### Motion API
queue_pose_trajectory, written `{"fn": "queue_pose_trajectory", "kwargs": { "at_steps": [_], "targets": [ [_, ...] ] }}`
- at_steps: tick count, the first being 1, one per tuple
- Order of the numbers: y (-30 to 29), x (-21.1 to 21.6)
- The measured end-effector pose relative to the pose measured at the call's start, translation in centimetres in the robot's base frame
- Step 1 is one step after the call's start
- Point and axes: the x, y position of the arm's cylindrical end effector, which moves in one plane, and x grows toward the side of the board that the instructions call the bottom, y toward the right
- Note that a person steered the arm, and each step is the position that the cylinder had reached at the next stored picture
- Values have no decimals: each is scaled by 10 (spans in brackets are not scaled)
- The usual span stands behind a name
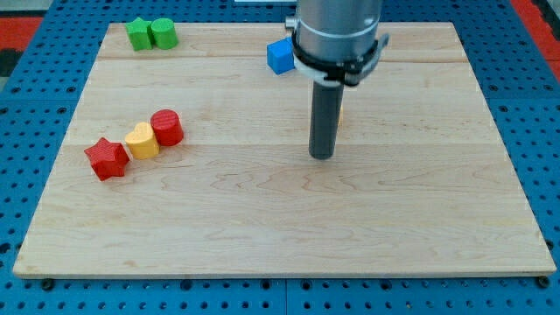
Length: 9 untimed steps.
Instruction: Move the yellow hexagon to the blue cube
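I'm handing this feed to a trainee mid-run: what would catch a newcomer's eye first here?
First, the big grey arm with its dark rod at the view's top centre, my tip resting on the wooden board near its middle. A blue cube sits just left of the arm, and a sliver of yellow peeks from behind the rod's right side. At left, a red star, yellow heart-like block and red cylinder form a diagonal row; two green blocks sit top left.

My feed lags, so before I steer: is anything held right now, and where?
Nothing held. My tip rests on bare board; a yellow sliver shows behind the rod.
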Motion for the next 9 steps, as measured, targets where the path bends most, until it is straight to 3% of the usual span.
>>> {"fn": "queue_pose_trajectory", "kwargs": {
  "at_steps": [3,4,6,8,9],
  "targets": [
    [21,-57],
    [-16,-81],
    [-15,-139],
    [48,-142],
    [32,-156]
  ]
}}
